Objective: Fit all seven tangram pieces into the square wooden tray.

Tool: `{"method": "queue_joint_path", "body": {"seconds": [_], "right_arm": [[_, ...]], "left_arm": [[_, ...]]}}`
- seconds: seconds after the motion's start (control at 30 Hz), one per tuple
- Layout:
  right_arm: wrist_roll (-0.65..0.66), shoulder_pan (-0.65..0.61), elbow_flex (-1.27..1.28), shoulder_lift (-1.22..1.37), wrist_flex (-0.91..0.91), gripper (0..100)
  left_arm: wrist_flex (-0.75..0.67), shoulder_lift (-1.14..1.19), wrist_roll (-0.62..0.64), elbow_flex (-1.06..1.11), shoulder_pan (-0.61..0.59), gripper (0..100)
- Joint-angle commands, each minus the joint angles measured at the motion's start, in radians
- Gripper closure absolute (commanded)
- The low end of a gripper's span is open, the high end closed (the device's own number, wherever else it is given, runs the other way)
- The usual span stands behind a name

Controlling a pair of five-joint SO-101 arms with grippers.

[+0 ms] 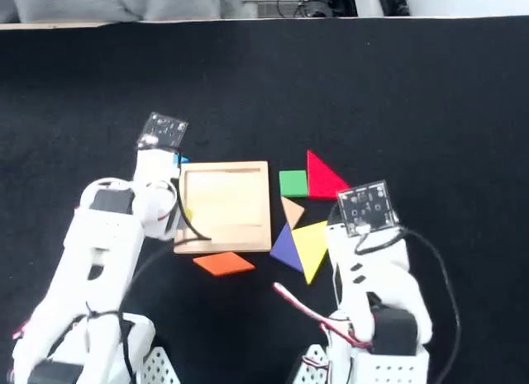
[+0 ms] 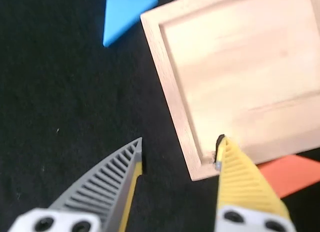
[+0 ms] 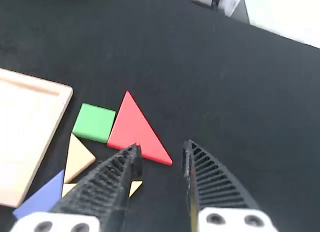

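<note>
The square wooden tray [image 1: 225, 235] lies mid-table with nothing in it. My left gripper [image 2: 180, 157] is open astride the tray's [image 2: 175, 102] left wall near a corner, yellow finger [image 2: 237, 167] inside, grey finger [image 2: 117, 174] outside. A light blue triangle [image 2: 122, 12] lies just beyond the tray's far left corner, an orange parallelogram [image 1: 223, 263] at its near edge. Right of the tray lie a green square [image 1: 293, 183], red triangle [image 1: 322, 177], tan triangle [image 1: 291, 210], dark blue triangle [image 1: 287, 248] and yellow triangle [image 1: 312, 245]. My right gripper [image 3: 161, 151] hangs open over the red triangle's [image 3: 132, 127] near corner.
The black cloth reaches to the table's far edge [image 1: 264, 22], with open room behind and to the right of the pieces. Both arm bases stand at the near edge, with red and black cables [image 1: 306, 311] by the right one.
</note>
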Motion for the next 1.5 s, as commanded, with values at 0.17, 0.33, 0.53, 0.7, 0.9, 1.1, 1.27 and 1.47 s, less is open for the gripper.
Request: {"method": "queue_joint_path", "body": {"seconds": [0.17, 0.33, 0.53, 0.7, 0.9, 1.1, 1.27, 1.47], "right_arm": [[-0.035, -0.084, -0.344, 0.656, -0.041, 85.4], [-0.035, -0.11, -0.552, 1.069, -0.018, 84.9], [0.032, -0.161, -0.855, 1.478, 0.11, 69.3], [0.238, -0.213, -0.908, 1.627, 0.071, 59.2], [0.333, -0.189, -0.96, 1.759, 0.011, 60.3], [0.414, -0.104, -1.035, 1.88, 0.012, 60.4], [0.442, -0.103, -1.044, 1.946, 0.003, 60.5], [0.434, -0.114, -1.106, 2.014, 0.005, 60.5]], "left_arm": [[-0.292, -0.239, 0.086, 0.249, -0.133, 76], [-0.296, -0.239, 0.089, 0.263, -0.182, 76], [-0.31, -0.247, 0.091, 0.297, -0.179, 76], [-0.351, -0.25, 0.089, 0.331, -0.186, 76], [-0.353, -0.25, 0.089, 0.334, -0.183, 76], [-0.353, -0.25, 0.086, 0.332, -0.185, 76], [-0.353, -0.25, 0.086, 0.331, -0.185, 76], [-0.353, -0.25, 0.086, 0.331, -0.183, 76]]}}
